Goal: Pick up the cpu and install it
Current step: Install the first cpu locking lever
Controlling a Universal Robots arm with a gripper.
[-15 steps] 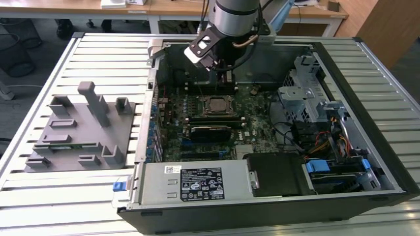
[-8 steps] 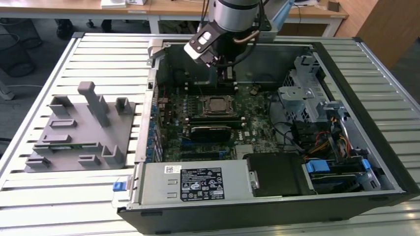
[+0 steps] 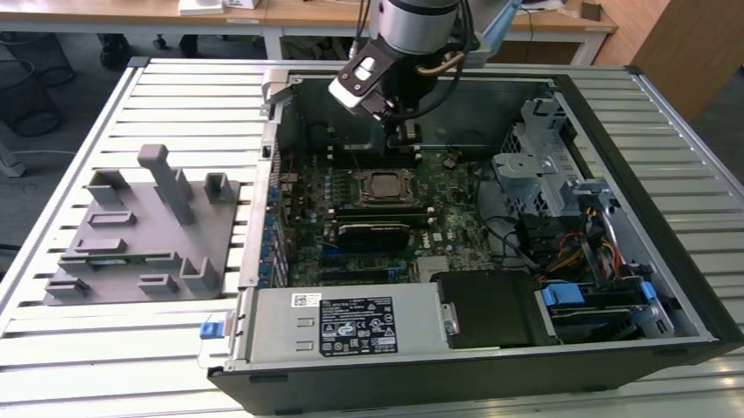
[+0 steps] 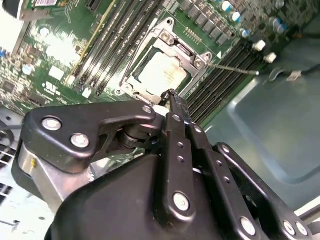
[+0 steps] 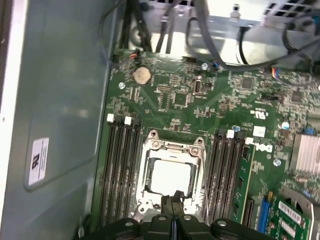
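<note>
The cpu [image 3: 382,185] is a flat silver-lidded square lying inside the metal socket frame [image 5: 172,150] on the green motherboard [image 3: 454,200] of the open computer case. In both wrist views its pale lid shows, cpu [image 4: 160,75] and cpu [image 5: 170,177]. My gripper [image 3: 402,138] hangs over the board just behind the socket in the exterior view. Its two black fingers are pressed together with nothing between them, gripper [image 5: 172,199] and gripper [image 4: 170,95], and the tips sit at the edge of the socket, above the cpu's rim.
Memory slots [image 5: 120,170] flank the socket on both sides. A black heatsink block [image 3: 372,233] lies in front of it, the power supply [image 3: 348,322] beyond. Cables and a drive cage [image 3: 558,174] fill the exterior view's right. Grey fixture blocks [image 3: 139,226] stand outside the case at the left.
</note>
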